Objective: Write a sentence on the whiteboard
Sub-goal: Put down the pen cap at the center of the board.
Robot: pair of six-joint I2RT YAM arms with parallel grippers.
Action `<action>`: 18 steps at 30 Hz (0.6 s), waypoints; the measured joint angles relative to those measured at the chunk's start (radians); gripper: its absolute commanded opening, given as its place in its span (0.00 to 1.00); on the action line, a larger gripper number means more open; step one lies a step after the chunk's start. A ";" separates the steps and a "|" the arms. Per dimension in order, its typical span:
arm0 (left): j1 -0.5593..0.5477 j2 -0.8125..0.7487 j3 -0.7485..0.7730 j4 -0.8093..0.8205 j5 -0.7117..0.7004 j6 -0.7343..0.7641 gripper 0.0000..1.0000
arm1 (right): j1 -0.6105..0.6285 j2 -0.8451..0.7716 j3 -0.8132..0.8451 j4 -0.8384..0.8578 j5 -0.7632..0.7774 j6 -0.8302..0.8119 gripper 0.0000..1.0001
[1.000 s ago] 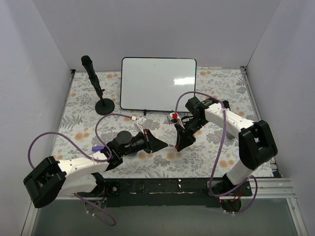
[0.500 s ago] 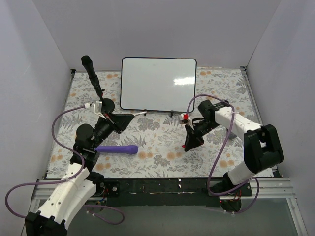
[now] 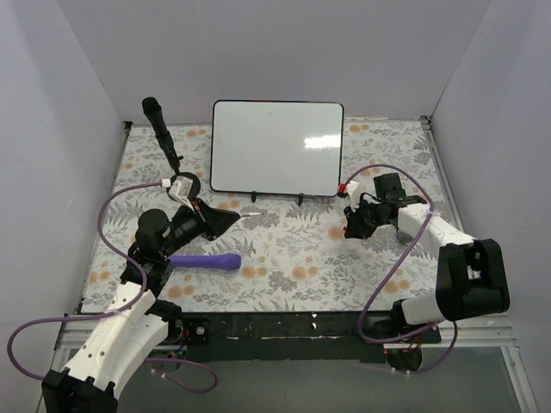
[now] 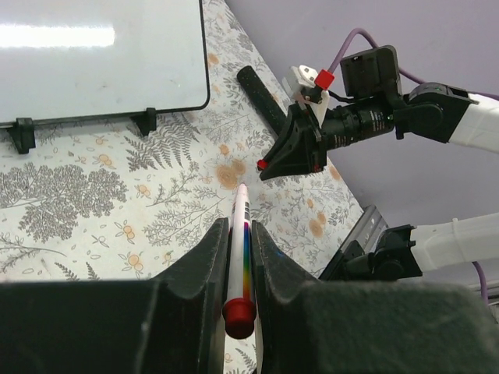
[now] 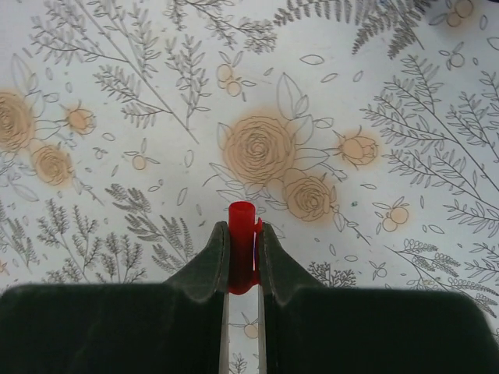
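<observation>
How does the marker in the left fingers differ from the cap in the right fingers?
The marker is long and white with a rainbow stripe; the cap is short and all red. The marker juts far past the left fingers; the cap barely clears the right fingers. Both are clamped.

Item: large glossy white rectangular whiteboard with a thin black frame and rounded corners.
- Orientation: landscape, stood on its long lower edge, with its writing face turned toward the near side of the table.
- Support: small black feet under the lower edge, resting on the floral-patterned table cover. Two feet show in the left wrist view.
- Position: far middle of the table, long edges parallel to the far edge.
- Surface: uniformly white in the overhead view, with a bright oblong reflection in the upper right part. In the left wrist view the face looks faintly grey, with a glare streak along the top.
- Condition: frame unbroken on all visible sides.
</observation>
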 measured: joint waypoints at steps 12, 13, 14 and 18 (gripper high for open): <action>0.000 -0.038 -0.005 -0.069 -0.021 -0.047 0.00 | -0.097 0.156 0.074 0.032 0.032 0.032 0.49; 0.000 -0.039 -0.005 -0.073 -0.022 -0.052 0.00 | -0.105 0.160 0.082 0.030 0.031 0.032 0.49; 0.000 -0.039 -0.005 -0.076 -0.023 -0.056 0.00 | -0.111 0.163 0.088 0.030 0.031 0.030 0.50; 0.000 -0.037 -0.005 -0.091 -0.027 -0.065 0.00 | -0.130 0.175 0.112 0.028 0.027 0.029 0.50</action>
